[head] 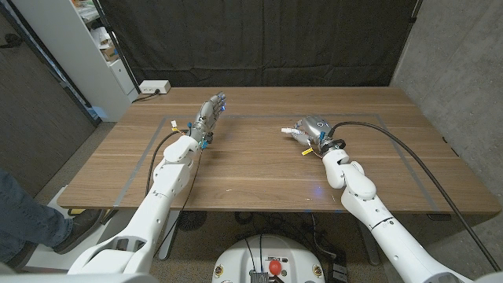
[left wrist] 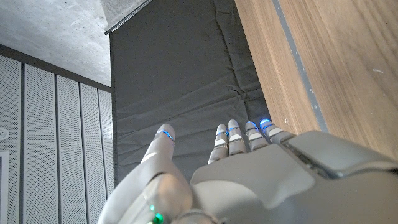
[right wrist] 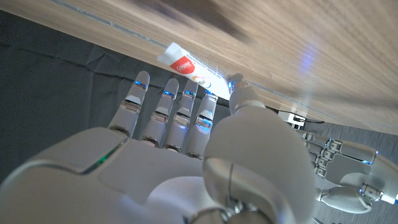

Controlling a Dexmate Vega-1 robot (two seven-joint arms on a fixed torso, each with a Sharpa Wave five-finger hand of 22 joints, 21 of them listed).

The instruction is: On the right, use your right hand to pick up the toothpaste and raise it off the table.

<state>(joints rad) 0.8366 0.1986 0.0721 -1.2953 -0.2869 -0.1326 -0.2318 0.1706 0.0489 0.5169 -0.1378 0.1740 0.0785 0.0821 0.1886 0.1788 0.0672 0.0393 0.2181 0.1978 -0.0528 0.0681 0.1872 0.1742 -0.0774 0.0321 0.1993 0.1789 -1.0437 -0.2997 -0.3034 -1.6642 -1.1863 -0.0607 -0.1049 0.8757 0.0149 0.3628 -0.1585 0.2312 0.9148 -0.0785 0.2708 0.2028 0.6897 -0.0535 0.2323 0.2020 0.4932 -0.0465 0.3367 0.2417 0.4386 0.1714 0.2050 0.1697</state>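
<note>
From the head camera, the right hand point(head: 309, 130) holds the toothpaste point(head: 291, 134) right of centre above the wooden surface point(head: 259, 173). The left hand point(head: 209, 116) waits, fingers extended, holding nothing. The right wrist camera shows fingertips point(right wrist: 186, 94) against the toothpaste point(right wrist: 184, 65).

wooden table point(head: 259, 169) — black curtain point(head: 259, 39), white shelf point(head: 94, 47)

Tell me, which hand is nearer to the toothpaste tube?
Right. The right hand is directly at the toothpaste tube; the left hand waits farther across the table.
</note>
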